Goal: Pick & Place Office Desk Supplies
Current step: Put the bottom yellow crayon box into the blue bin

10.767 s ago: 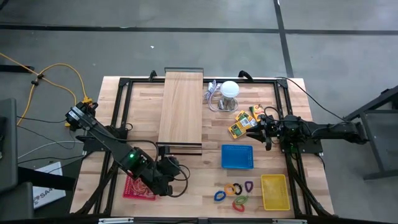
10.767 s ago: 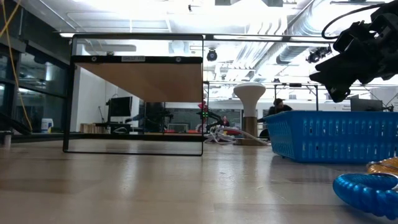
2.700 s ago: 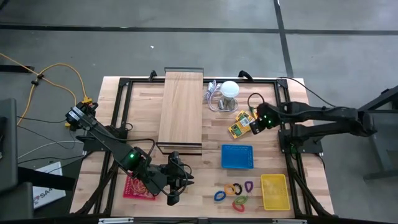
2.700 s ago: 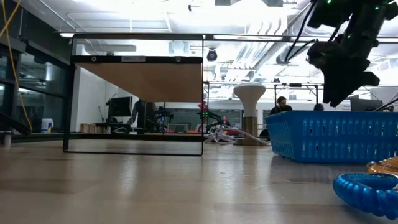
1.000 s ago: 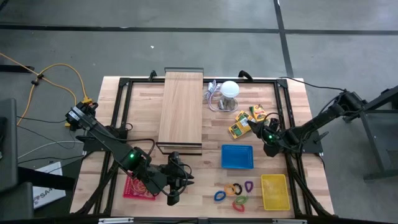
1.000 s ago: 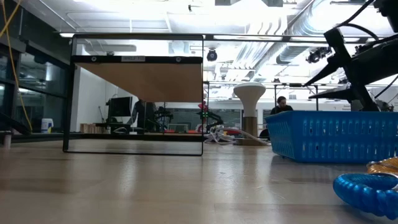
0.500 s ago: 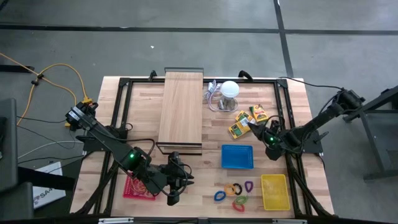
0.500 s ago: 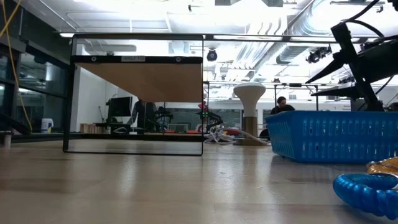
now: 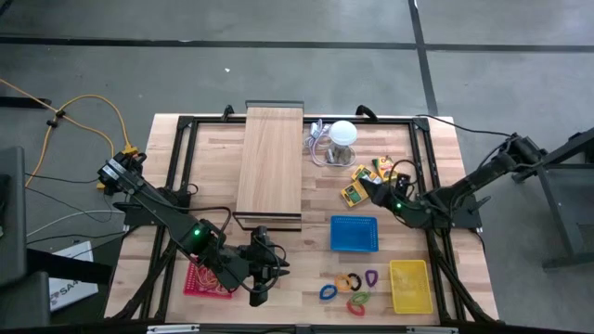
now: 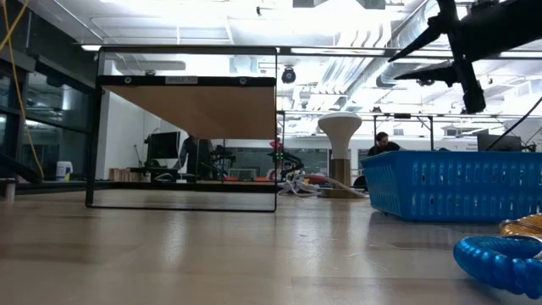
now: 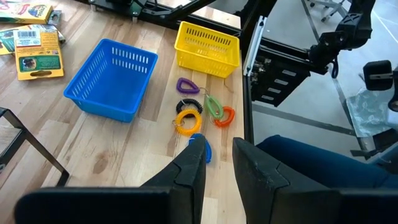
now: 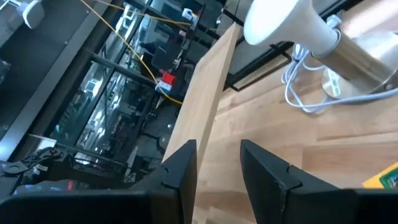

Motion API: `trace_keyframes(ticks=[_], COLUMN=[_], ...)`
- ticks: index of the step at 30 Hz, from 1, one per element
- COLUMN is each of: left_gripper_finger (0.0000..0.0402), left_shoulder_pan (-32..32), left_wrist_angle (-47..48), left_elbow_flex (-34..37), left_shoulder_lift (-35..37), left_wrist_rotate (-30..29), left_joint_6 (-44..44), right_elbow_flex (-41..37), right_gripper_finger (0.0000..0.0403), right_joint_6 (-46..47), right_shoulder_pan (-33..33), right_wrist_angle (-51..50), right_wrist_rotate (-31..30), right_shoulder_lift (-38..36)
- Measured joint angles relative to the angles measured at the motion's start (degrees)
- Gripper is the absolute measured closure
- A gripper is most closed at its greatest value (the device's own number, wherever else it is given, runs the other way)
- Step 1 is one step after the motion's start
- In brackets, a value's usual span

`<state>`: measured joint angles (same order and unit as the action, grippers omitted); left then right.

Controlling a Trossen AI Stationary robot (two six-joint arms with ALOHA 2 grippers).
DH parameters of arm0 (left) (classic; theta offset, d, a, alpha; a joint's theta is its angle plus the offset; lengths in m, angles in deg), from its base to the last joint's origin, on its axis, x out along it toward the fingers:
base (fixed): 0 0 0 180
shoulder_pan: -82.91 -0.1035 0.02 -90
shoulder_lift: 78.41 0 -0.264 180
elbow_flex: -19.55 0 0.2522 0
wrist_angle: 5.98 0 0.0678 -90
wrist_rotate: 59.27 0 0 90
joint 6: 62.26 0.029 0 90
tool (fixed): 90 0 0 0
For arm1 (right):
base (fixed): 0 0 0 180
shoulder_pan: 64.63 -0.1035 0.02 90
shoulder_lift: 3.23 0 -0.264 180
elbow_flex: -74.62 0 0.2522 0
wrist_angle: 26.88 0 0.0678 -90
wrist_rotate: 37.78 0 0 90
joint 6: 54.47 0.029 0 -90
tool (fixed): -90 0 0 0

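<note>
Several coloured loop clips [image 9: 348,288] lie on the wood near the front edge, between my two arms; the left wrist view shows the purple [image 11: 186,86], orange [image 11: 188,121], green [image 11: 213,106] and blue [image 11: 203,149] ones. Yellow printed packs [image 9: 357,190] lie flat at the right rear. My left gripper [image 9: 269,274] hovers open, left of the clips, its fingers [image 11: 189,171] pointing toward them. My right gripper [image 9: 371,191] is open, raised over the packs and pointing toward the wooden board.
A blue basket [image 9: 354,234] stands mid-right and a yellow basket [image 9: 410,286] at the front right. A long wooden board [image 9: 270,162] on a black frame crosses the middle. The lamp [image 9: 343,134] and its grey cable sit at the rear. A red basket [image 9: 202,278] lies under my left arm.
My right gripper has risen well clear of the table beside the blue basket, rolled about its own axis, and shifted a little to the rear. Its fingers stay open. My left arm has also risen and shifted a little.
</note>
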<state>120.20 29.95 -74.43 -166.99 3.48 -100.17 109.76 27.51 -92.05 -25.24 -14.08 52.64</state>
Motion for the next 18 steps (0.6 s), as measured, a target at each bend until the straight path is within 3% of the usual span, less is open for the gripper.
trace_keyframes(ticks=[13, 18], left_gripper_finger=[0.0325, 0.0325], left_shoulder_pan=[-0.01, -0.02], left_wrist_angle=[-0.56, -0.79], left_elbow_flex=[0.00, 0.00], left_shoulder_lift=[-0.01, 0.00], left_wrist_rotate=[-0.01, -0.01], left_joint_6=[0.00, 0.00], right_elbow_flex=[4.20, 4.14], right_gripper_finger=[0.0292, 0.0292], right_joint_6=[6.03, 23.31], right_shoulder_pan=[-11.14, -12.17], right_wrist_angle=[1.96, -13.57], right_wrist_rotate=[-14.49, -15.63], right_shoulder_lift=[11.77, 12.75])
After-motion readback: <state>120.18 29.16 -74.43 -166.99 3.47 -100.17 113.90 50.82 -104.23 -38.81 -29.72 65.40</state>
